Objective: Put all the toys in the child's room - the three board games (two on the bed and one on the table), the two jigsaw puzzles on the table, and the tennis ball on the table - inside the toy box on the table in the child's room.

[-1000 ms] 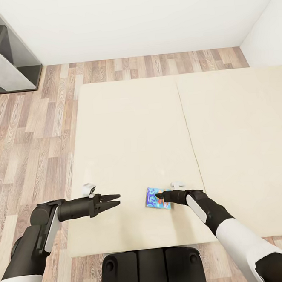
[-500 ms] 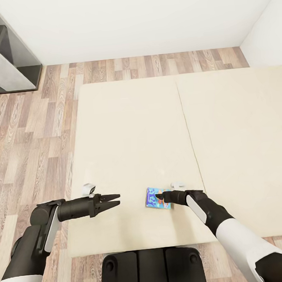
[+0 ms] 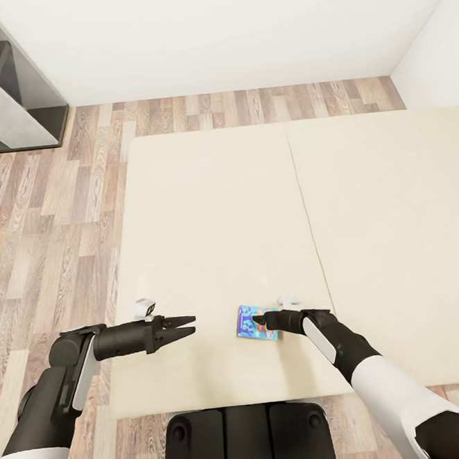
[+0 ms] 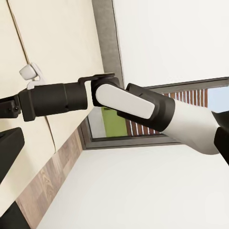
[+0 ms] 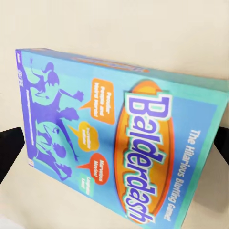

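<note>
The small blue board game (image 3: 255, 322), flat near the bed's (image 3: 207, 210) front edge, is straddled by the open right pincer (image 3: 260, 320) and could be pushed away unless squarely clamped, while the left pincer (image 3: 189, 324) is held slightly open and empty.

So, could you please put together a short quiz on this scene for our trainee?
1. True or false: the blue board game lies flat on the bed.
2. Which gripper is at the game: A left, B right?
3. Fill in: the box cover reads ____.

Key:
1. True.
2. B: the right gripper sits at the game; the left gripper hovers open, apart from it.
3. Balderdash.
</note>
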